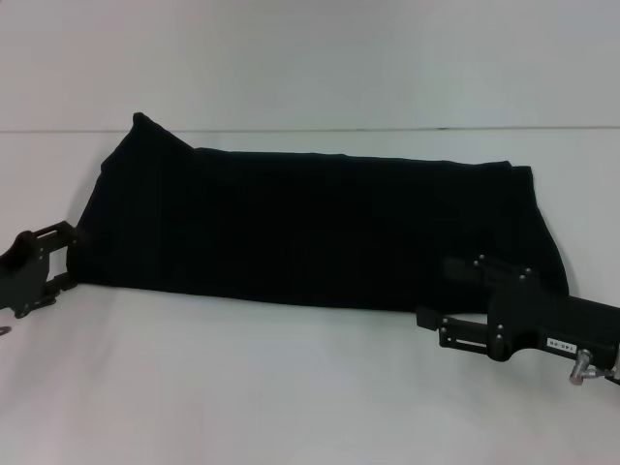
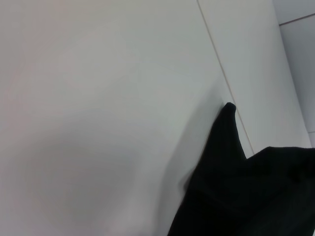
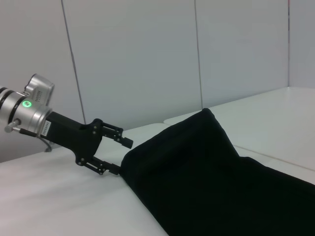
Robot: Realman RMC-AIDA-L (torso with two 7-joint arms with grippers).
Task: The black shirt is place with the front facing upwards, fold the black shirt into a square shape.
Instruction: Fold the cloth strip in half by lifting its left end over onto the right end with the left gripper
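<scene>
White table point(image 1: 291, 387), pale wall panels behind. Shirt point(image 1: 310, 232) mid-table, folded to long band. Left gripper point(image 1: 60, 260) apart at left end; right gripper point(image 1: 441, 295) apart at near-right edge. Soft, limp, light; best pinched at end corners.

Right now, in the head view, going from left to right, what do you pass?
Left claw at the shirt's left edge → black shirt lying folded across the table → right claw at the shirt's right near edge.

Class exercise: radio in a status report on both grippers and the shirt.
Left gripper open at black shirt left end. Right gripper open at near right edge. Shirt folded lengthwise. Nothing obstructing.
</scene>
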